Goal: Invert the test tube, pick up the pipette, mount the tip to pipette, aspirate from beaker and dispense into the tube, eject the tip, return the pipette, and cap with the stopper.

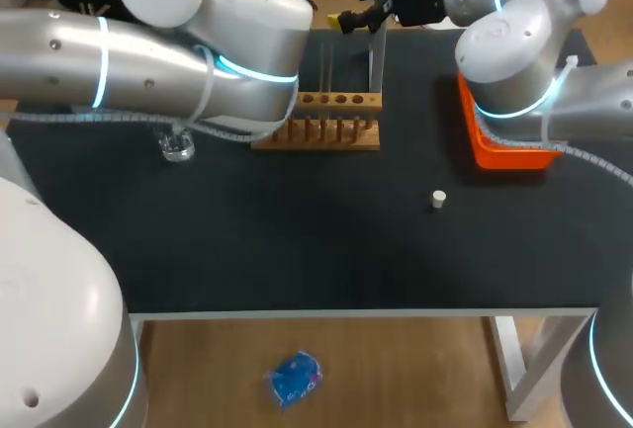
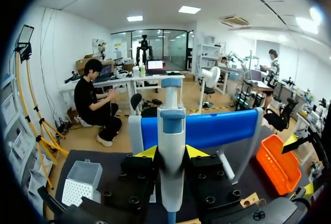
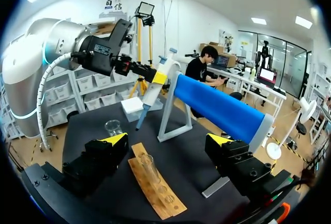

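Black table (image 1: 297, 250) fills your head view, with the wooden rack (image 1: 318, 122) standing near its far middle. The beaker (image 1: 178, 143) sits to the rack's left, partly under your left arm (image 1: 148, 62). The white stopper (image 1: 438, 199) lies alone, well apart from the rack toward your right. The orange bin (image 1: 499, 151) sits on the right side beneath your right arm (image 1: 524, 62), whose right fingers (image 1: 348, 21) show their yellow tips beyond the rack at the far edge; from here you cannot tell how they stand. In your left wrist view the left fingers (image 2: 146, 153) pinch the pipette (image 2: 171, 146) from both sides and hold it upright, its blue-capped top rising above the yellow tips. Ahead of it runs the blue bar of the stand (image 2: 217, 128). The tip box (image 2: 81, 181) lies on the table off to one side, and the orange bin to the other. In your right wrist view the right fingers (image 3: 111, 146) are spread wide and grip nothing. The test tube (image 3: 148, 166) stands upright in the wooden rack between them and a little ahead, apart from both. Beyond the rack are the beaker and the tip box, and your left arm holds the pipette tilted beside the blue stand, its lower end near the tip box.
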Available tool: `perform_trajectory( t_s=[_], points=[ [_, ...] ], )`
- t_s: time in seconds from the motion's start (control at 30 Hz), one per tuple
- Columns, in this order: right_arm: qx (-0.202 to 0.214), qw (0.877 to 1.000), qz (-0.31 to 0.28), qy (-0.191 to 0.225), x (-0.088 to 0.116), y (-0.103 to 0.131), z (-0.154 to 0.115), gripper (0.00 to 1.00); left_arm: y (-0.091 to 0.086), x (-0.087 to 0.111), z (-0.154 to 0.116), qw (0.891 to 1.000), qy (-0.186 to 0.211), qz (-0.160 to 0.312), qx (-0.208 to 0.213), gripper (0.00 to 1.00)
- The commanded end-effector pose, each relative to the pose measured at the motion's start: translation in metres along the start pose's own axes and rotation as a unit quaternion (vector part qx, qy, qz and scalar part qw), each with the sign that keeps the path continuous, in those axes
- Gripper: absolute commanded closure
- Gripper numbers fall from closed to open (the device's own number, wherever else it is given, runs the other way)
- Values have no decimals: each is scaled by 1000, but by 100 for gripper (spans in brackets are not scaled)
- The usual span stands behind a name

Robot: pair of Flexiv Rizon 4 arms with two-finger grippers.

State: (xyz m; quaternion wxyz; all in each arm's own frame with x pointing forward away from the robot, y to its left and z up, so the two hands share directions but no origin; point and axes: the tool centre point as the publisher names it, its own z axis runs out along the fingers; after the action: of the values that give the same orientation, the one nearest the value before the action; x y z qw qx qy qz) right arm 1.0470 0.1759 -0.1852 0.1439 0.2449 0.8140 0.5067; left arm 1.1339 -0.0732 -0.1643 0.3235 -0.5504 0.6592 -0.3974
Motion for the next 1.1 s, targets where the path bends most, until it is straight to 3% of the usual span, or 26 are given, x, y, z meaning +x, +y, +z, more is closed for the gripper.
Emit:
perform_trajectory(
  t_s=[0.03, 0.57, 1.1],
  points=[
    [0, 1000, 0, 1, 0, 0, -1, 0, -9, 5, 8, 999, -19, -1, -33, 100],
    [0, 1000, 0, 1, 0, 0, -1, 0, -10, 1, 28, 996, -51, -10, -67, 100],
    [0, 1000, 0, 1, 0, 0, -1, 0, -4, -2, 43, 995, -55, -12, -80, 100]
  ],
)
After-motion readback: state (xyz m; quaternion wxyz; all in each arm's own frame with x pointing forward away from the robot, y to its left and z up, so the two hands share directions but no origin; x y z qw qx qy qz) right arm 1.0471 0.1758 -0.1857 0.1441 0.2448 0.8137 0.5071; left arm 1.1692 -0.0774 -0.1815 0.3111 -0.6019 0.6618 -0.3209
